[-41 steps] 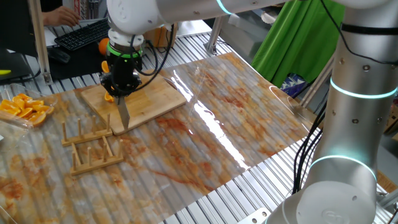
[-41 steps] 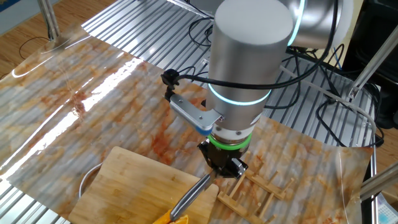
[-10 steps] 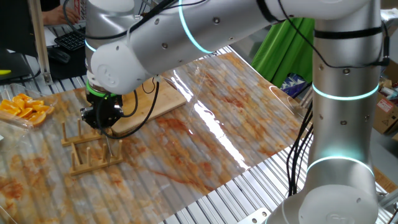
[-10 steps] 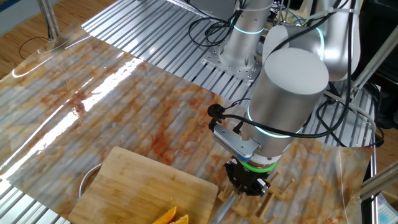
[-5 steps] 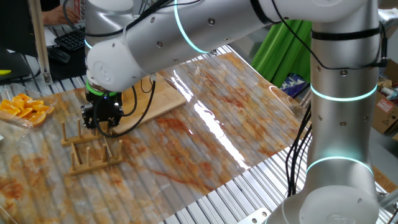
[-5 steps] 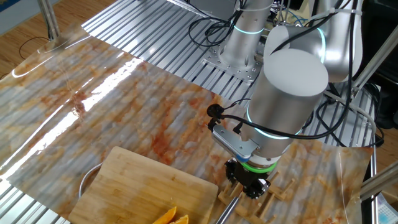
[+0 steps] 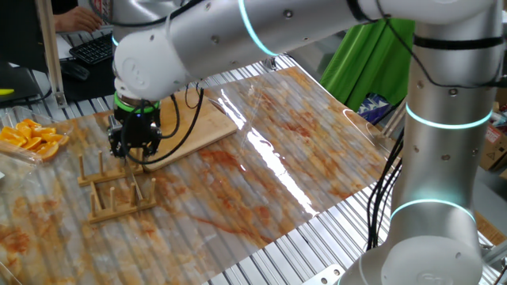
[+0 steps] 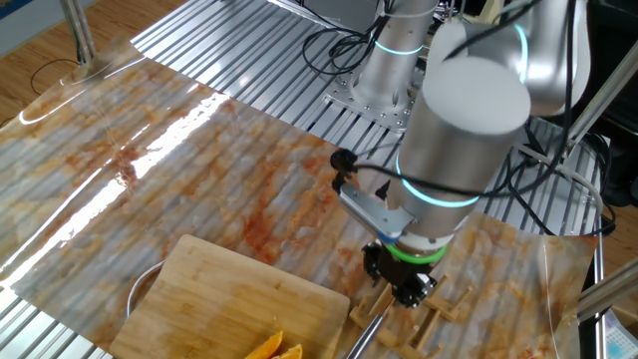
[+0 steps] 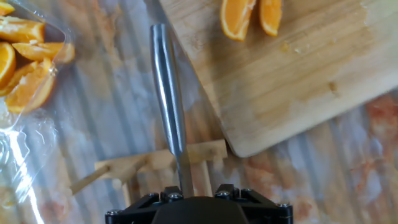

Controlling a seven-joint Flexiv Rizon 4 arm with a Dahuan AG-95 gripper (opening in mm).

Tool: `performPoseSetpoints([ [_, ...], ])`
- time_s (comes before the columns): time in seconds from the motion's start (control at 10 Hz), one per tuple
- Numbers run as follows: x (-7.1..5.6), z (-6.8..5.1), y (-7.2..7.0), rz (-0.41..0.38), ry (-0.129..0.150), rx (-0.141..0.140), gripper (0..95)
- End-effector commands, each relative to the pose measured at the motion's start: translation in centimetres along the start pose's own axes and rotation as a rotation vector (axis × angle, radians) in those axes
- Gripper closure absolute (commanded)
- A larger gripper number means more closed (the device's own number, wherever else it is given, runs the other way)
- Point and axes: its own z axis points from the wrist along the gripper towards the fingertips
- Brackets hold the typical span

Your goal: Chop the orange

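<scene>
Lying at the far left of the hand view is a heap of orange slices (image 9: 25,59) on clear plastic. Next comes the knife (image 9: 168,99), resting on the wooden rack (image 9: 155,163). The gripper (image 9: 181,194) is just above the rack; it is not gripping the knife. Further right, the orange (image 9: 236,17) lies on the cutting board (image 9: 298,81), beside a second piece (image 9: 271,15).

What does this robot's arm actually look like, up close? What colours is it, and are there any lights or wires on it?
The arm is made of thick silver-grey cylinders with glowing cyan rings at the joints. Near the wrist sits a bright green band, then a small black pincer. Loose black cables loop along the wrist.
</scene>
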Motion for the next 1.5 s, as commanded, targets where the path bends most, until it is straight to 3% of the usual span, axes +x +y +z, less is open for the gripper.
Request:
performPoseSetpoints([
  [0.1,0.0,-1.0,-0.4,0.016,0.009,-0.032,57.0],
  [0.6,-0.8,-4.8,-1.8,0.004,0.022,-0.038,57.0],
  [0.7,-1.3,-5.2,-2.1,-0.012,0.02,-0.032,76.0],
  [0.9,-2.8,-5.4,-3.2,-0.053,0.016,-0.019,76.0],
  [1.2,-5.5,-4.7,-5.5,-0.115,0.011,-0.022,76.0],
  [1.5,-8.6,-4.1,-7.0,-0.172,0.01,-0.018,76.0],
])
